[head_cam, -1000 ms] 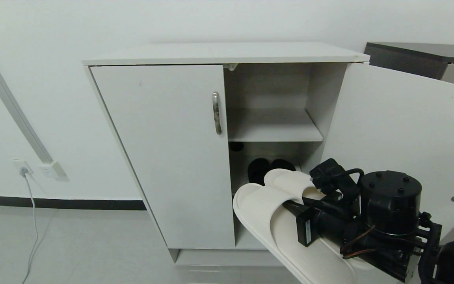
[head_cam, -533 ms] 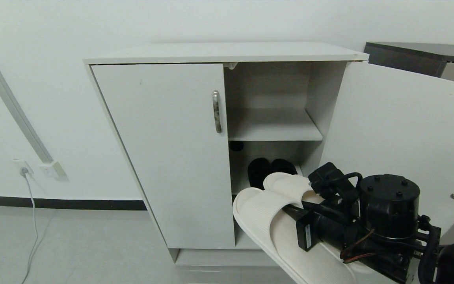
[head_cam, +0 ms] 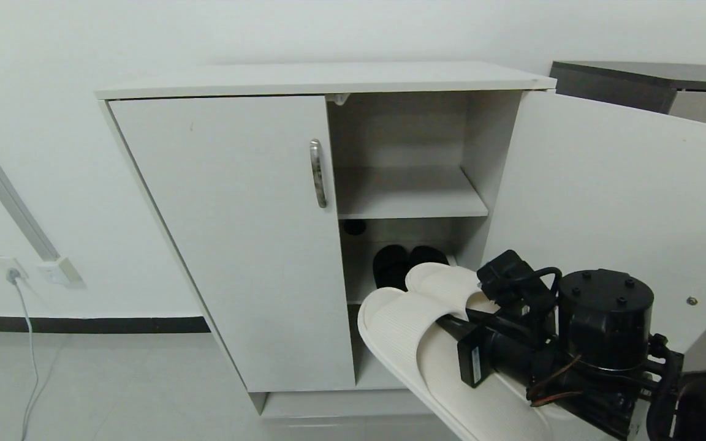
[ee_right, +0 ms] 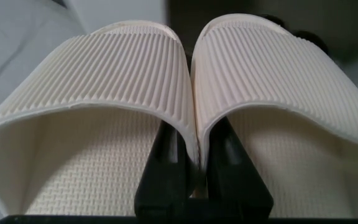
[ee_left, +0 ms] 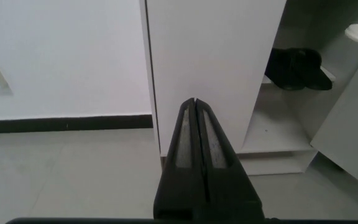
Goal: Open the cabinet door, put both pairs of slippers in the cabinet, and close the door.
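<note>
The white cabinet [head_cam: 322,76] has its right door [head_cam: 616,208] swung open and its left door [head_cam: 230,239] closed. A black pair of slippers [head_cam: 405,264] lies on the lower shelf inside; in the left wrist view the black slippers [ee_left: 297,68] lie in the same place. My right gripper [head_cam: 451,324] is shut on the white pair of slippers [head_cam: 414,343], pinching the two inner edges together, toes pointing at the opening. The white slippers [ee_right: 185,99] show ribbed straps, with one finger [ee_right: 166,162] inside each slipper. My left gripper [ee_left: 194,124] hangs shut and empty in front of the closed left door.
An empty middle shelf [head_cam: 408,196] sits above the black slippers. A wall socket and cable [head_cam: 13,272] are at the left, above grey tiled floor [head_cam: 83,392]. A dark piece of furniture [head_cam: 653,86] stands behind the open door.
The head camera has swung, shifting the cabinet leftward in view. The right gripper with the white slippers stays about where it was in front of the opening.
</note>
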Tool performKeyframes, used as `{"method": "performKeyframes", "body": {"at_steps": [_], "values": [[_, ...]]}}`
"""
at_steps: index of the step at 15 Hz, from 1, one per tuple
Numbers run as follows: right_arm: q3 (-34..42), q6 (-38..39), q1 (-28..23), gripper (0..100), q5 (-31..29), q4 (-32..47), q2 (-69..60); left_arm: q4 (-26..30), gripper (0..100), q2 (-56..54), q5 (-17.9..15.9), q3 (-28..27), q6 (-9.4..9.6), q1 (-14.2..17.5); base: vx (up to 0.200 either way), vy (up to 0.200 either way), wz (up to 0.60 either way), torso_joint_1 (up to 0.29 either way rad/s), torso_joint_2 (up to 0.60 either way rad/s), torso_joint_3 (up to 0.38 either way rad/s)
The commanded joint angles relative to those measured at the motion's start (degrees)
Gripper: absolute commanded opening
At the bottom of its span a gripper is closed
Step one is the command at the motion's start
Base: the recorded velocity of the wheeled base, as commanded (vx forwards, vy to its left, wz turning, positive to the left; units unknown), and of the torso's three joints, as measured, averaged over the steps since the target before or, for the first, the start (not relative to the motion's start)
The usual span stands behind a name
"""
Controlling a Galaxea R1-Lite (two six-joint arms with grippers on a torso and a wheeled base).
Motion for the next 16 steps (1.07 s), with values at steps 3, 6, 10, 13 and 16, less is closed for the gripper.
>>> {"method": "performKeyframes", "body": {"at_steps": [3,6,10,13,16], "values": [[-1.0,-1.5,0.7,0,-1.0,-3.6,4.0,0.0,0,0.0,0.0,0.0,0.08,0.0,0.000,0.000,0.00,0.000,0.00,0.000],[-7.7,-0.7,3.9,0,-11.0,-2.8,8.9,0.0,0,0.0,0.0,0.0,0.08,0.0,0.000,0.000,0.00,0.000,0.00,0.000],[-27.2,3.6,6.7,0,-29.2,6.7,17.7,0.0,0,0.0,0.0,0.0,0.08,0.0,0.000,0.000,0.00,0.000,0.00,0.000],[-38.8,12.3,7.0,0,-37.2,28.3,15.9,0.0,0,0.0,0.0,0.0,0.08,0.0,0.000,0.000,0.00,0.000,0.00,0.000],[-43.5,13.4,7.0,0,-39.3,34.5,14.5,0.0,0,0.0,0.1,0.0,0.08,0.0,0.000,0.000,0.00,0.000,0.00,0.000]]}}
